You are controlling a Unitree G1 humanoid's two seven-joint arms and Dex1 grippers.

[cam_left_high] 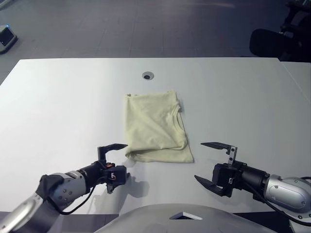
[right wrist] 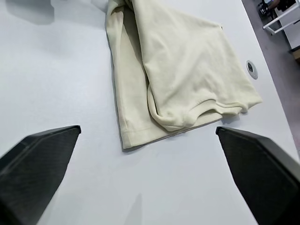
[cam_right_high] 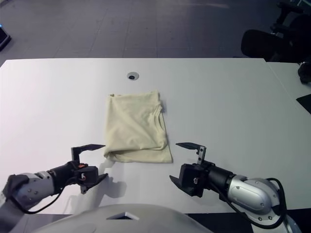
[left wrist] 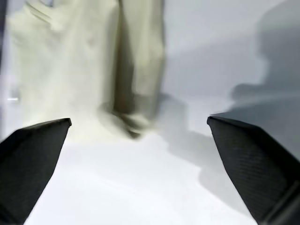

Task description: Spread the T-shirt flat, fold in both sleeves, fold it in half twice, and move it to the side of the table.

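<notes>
A pale yellow T-shirt [cam_left_high: 155,128] lies folded into a rough rectangle in the middle of the white table [cam_left_high: 58,102], its neckline showing along the right edge. My left gripper [cam_left_high: 116,166] hovers just off the shirt's near left corner, open and holding nothing. My right gripper [cam_left_high: 199,160] stands open a little right of the near right corner, also holding nothing. From the left wrist view the shirt [left wrist: 84,70] lies ahead of the open fingers [left wrist: 33,159]. The right wrist view has the shirt [right wrist: 187,65] with its layered hem ahead between the spread fingers [right wrist: 37,159].
A round cable grommet [cam_left_high: 147,75] sits in the table beyond the shirt. A black chair [cam_left_high: 277,41] stands past the far right corner, and a second table [cam_left_high: 300,73] adjoins on the right. Bare tabletop lies on both sides of the shirt.
</notes>
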